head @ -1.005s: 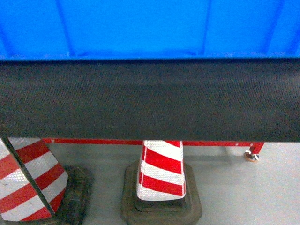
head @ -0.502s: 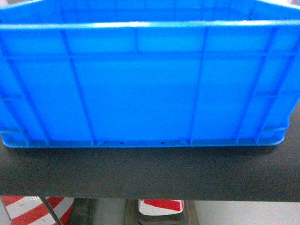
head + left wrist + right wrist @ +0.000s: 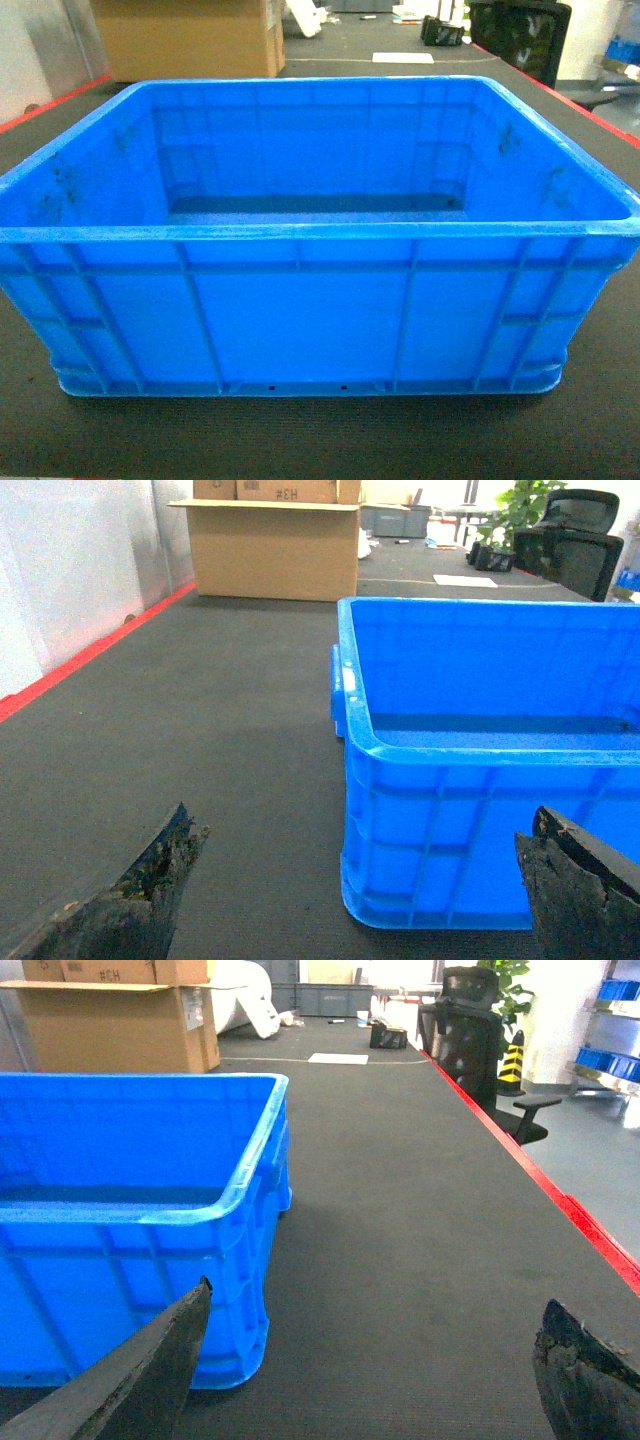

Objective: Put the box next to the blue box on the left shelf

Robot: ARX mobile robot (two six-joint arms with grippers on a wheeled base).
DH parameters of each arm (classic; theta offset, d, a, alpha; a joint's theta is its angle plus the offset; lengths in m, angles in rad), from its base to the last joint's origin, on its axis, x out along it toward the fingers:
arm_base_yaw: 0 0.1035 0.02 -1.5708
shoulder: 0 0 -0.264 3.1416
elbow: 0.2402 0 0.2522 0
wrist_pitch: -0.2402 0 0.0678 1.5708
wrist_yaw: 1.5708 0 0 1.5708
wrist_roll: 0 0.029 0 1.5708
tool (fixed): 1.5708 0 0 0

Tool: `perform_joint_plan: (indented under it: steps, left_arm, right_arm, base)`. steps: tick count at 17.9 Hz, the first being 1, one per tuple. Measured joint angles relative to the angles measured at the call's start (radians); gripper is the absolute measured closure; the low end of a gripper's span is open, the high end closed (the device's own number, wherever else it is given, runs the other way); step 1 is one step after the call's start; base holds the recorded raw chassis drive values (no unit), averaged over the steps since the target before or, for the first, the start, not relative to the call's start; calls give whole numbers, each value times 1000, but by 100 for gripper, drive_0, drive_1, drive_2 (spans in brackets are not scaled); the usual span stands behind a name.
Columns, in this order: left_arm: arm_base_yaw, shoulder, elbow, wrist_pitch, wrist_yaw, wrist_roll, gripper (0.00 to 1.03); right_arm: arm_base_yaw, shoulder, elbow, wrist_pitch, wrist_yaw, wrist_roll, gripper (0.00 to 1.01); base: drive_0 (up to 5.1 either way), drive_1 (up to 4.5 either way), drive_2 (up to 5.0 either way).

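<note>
The box [image 3: 300, 320] is a large bright-blue ribbed crate standing empty on a black table [image 3: 300, 440], with dark scuffs on its inner left wall [image 3: 55, 195]. My left gripper [image 3: 362, 820] is open and low over the table. The box's near left corner [image 3: 400, 860] lies between its worn fingers, which do not touch it. My right gripper [image 3: 378, 1298] is also open, with its left finger [image 3: 150, 1370] in front of the box's near right corner [image 3: 240, 1290]. Neither gripper shows in the head view. A shelf with other blue boxes is in view at the far right.
A big cardboard carton [image 3: 185, 40] stands at the table's far left. A black office chair [image 3: 470, 1030] sits beyond the far right side. Red edging [image 3: 560, 1200] marks the table's right border, and another red edge [image 3: 90, 655] runs along the left.
The head view has risen from below the table edge, where striped cones showed, to above the crate's rim. The crate's inside now shows.
</note>
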Motion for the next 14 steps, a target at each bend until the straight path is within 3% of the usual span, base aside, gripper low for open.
perform_joint_plan:
  steps: [14]
  left_arm:
    - [0, 0, 0, -4, 0, 0, 5]
  right_arm:
    - [0, 0, 0, -2, 0, 0, 3]
  base:
    - [0, 0, 0]
